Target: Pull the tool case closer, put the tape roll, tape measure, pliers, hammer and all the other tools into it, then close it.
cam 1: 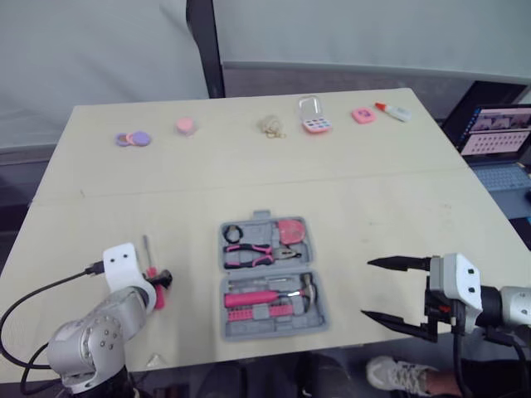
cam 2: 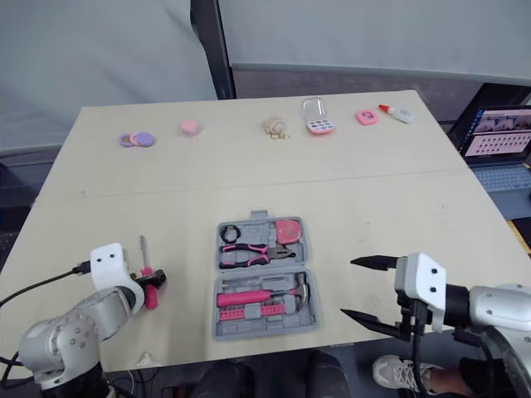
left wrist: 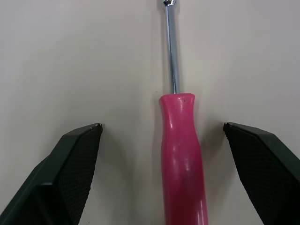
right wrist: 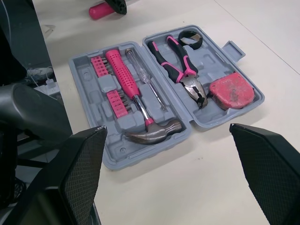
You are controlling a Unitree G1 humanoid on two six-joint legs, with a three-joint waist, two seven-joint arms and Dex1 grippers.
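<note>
**Screwdriver between open fingers: roll and seating are the risks**

The case (cam 1: 270,278) lies open and flat near the front edge of the tabletop (cam 1: 398,199), between the two arms. Its moulded trays hold the hammer (right wrist: 154,131), pliers (right wrist: 180,70), tape measure (right wrist: 232,91), tape roll (right wrist: 190,38) and a row of pink bits (right wrist: 110,84).

The one tool outside it is the pink screwdriver (left wrist: 183,154), flat on the tabletop to the left of the case, its shaft pointing away from the robot. The left end effector (left wrist: 161,127) straddles the handle with its fingers apart, neither touching it. The right end effector (cam 1: 368,288) hovers to the right of the case, fingers spread wide and empty.

Likely troubles from here:

- The handle is round, smooth and not quite centred in the gap. One finger would probably meet it first and roll or nudge it aside before the other arrives, giving a skewed or missed grip.
- A grip on the handle alone leaves the steel shaft free to droop or swing during the carry.
- The trays are shaped and mostly full. If the screwdriver lands across another tool and not in a free slot, it would sit proud and stop the lid closing.
- The case is near the edge, so a hard push on closing could slide it off.
</note>
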